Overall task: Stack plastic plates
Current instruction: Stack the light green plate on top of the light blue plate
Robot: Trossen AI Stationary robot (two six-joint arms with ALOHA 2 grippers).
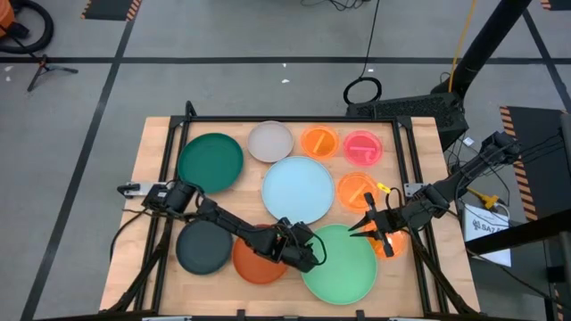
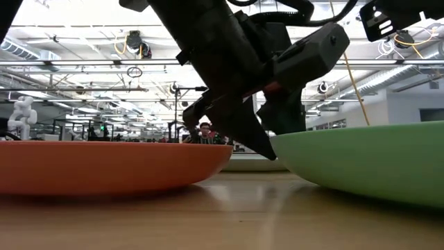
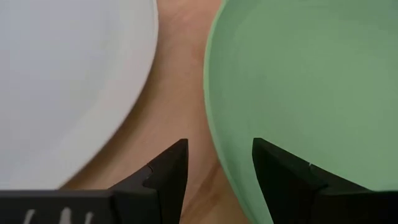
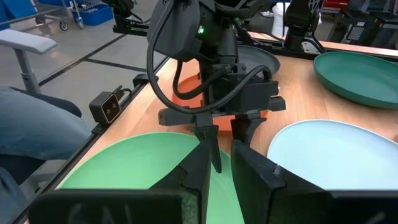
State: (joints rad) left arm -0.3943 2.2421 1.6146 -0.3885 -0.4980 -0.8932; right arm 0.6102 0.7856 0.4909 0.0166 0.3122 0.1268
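My left gripper (image 1: 314,252) (image 3: 219,142) hangs open, slanting down over the far-left rim of the large light green plate (image 1: 343,267) (image 3: 311,81). One finger stands over the plate and the other over bare wood. The rust-orange plate (image 1: 254,266) (image 2: 104,167) lies just to its left and the light blue plate (image 1: 297,189) (image 3: 62,74) just beyond it. All of these plates lie flat on the table. My right gripper (image 1: 359,227) (image 4: 221,171) waits above the table at the right, with a narrow empty gap between its fingers. A small orange plate (image 1: 388,243) lies under that arm.
On the table also lie a dark grey plate (image 1: 203,246), a dark green plate (image 1: 211,161), a beige plate (image 1: 270,141), two small orange plates (image 1: 319,141) (image 1: 357,190) and a pink one (image 1: 362,147). A dark frame (image 1: 294,119) runs along the far side.
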